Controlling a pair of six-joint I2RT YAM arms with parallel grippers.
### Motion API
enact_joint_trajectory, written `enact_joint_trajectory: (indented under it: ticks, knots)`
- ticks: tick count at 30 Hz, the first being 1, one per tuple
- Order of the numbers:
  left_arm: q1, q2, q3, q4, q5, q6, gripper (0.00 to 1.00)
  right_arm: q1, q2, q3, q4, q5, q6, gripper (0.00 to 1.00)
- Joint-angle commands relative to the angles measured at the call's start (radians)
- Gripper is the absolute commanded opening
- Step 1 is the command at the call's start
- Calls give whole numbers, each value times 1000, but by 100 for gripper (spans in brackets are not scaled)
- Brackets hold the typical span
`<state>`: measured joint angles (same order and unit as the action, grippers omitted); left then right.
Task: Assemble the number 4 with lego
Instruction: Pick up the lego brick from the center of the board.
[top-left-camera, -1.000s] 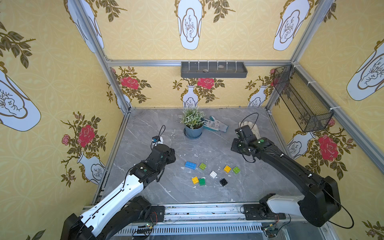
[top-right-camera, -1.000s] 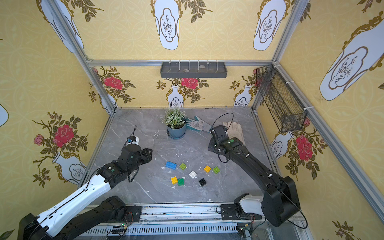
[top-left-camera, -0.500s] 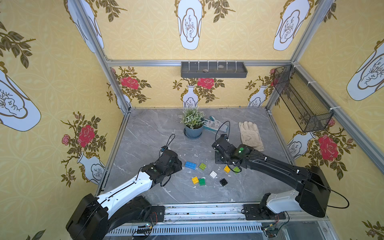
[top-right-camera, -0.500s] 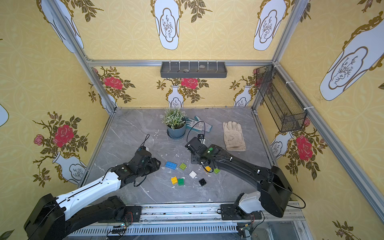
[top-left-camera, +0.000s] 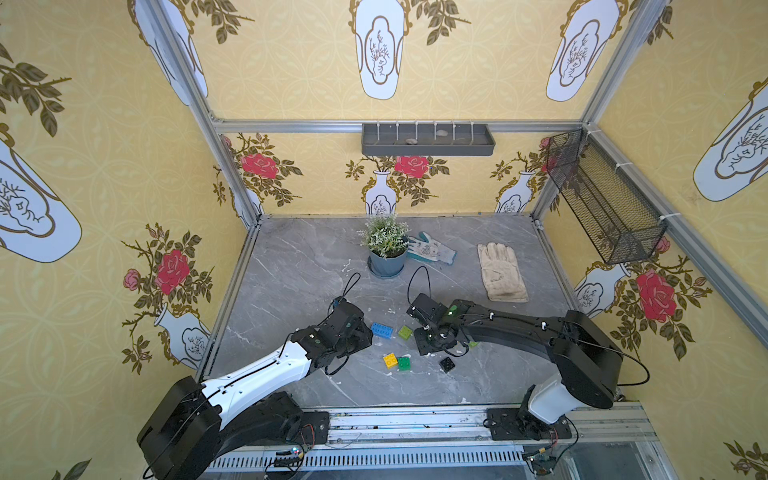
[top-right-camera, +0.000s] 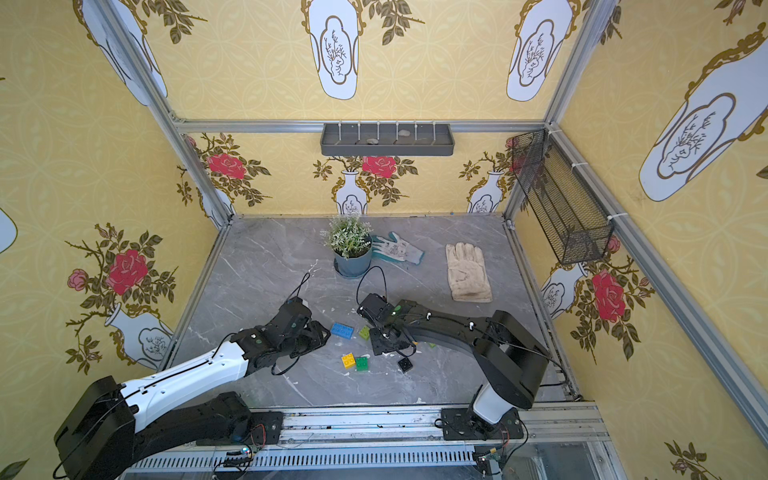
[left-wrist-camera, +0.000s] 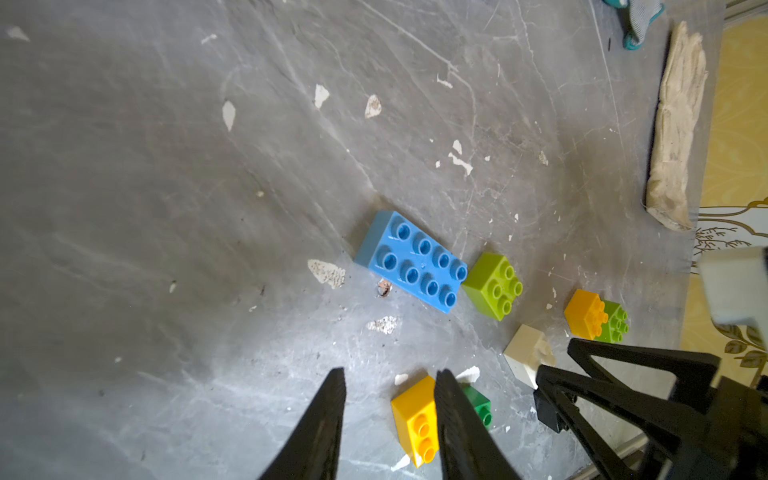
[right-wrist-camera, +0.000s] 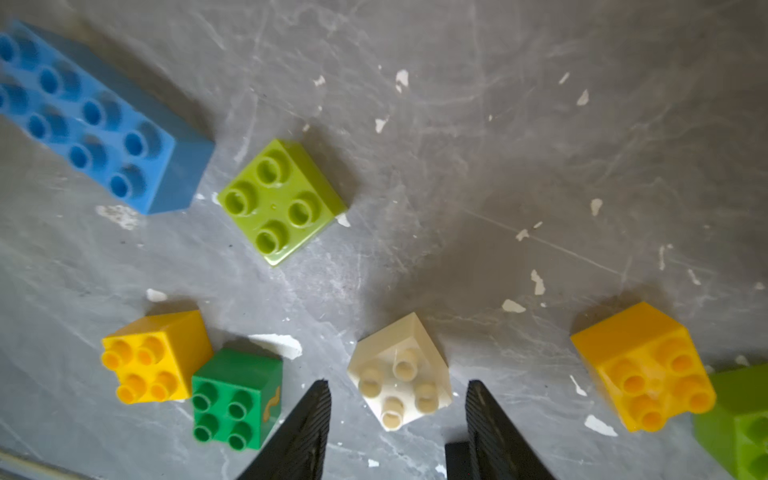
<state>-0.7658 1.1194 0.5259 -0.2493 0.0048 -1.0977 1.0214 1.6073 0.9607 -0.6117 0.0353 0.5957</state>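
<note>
One right gripper (right-wrist-camera: 398, 384): fingers (right-wrist-camera: 309, 428) parted, grasping nothing. One white brick (right-wrist-camera: 399, 374), studs up on the table (right-wrist-camera: 540, 124), sits between the two fingertips with a gap showing on each side. Beyond the fingertips lies one lime brick (right-wrist-camera: 280, 201); past it and off to one side, one blue 2x4 brick (right-wrist-camera: 104, 120). Outside one finger, a yellow brick (right-wrist-camera: 156, 357) and a dark green brick (right-wrist-camera: 235, 399) lie side by side, touching. Outside the opposite finger, a second yellow brick (right-wrist-camera: 644, 365) has a second lime brick (right-wrist-camera: 739, 419) against it. One left gripper (left-wrist-camera: 390, 371): fingers (left-wrist-camera: 326, 415) parted and empty, a yellow brick in view below, between the tips. The blue 2x4 brick lies ahead of them, apart. The yellow brick shows just beside one finger; contact cannot be told. One black brick (top-left-camera: 447, 364), seen in both top views, lies alone near the right gripper's fingers. All bricks lie singly, none stacked.
</note>
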Motion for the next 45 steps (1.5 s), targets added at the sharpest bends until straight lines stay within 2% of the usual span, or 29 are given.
enact_joint_trajectory:
  ticks: [1,5,9,15,19,22,25,29,32,34,41,45]
  knots:
    - [0,13,-11,33,43,-23,39,7,28,3,6,0,-51,55]
    - [0,-3,-33,38,50,-32,39,9,45,7,8,26,-89,58]
    - [0,-14,-49,35,49,-39,39,10,61,10,7,24,-115,56]
    - [-1,3,-43,37,58,-39,40,13,86,15,0,28,-95,45]
    - [-1,10,-38,39,59,-36,40,13,116,45,-30,69,-11,31]
    - [-1,21,-31,41,73,-25,42,16,147,74,-59,93,59,27]
    - [-2,23,-32,41,84,-25,44,16,160,90,-77,106,113,33]
    - [-4,12,-41,41,87,-26,45,17,163,104,-90,100,141,55]
    - [-4,6,-50,40,83,-30,45,17,164,101,-97,101,152,58]
    - [-4,3,-56,42,85,-34,45,18,159,95,-95,100,157,55]
    - [-4,6,-69,48,91,-29,45,38,143,105,-79,112,144,23]
    - [-3,7,-70,31,78,-58,45,110,117,162,-110,143,153,20]
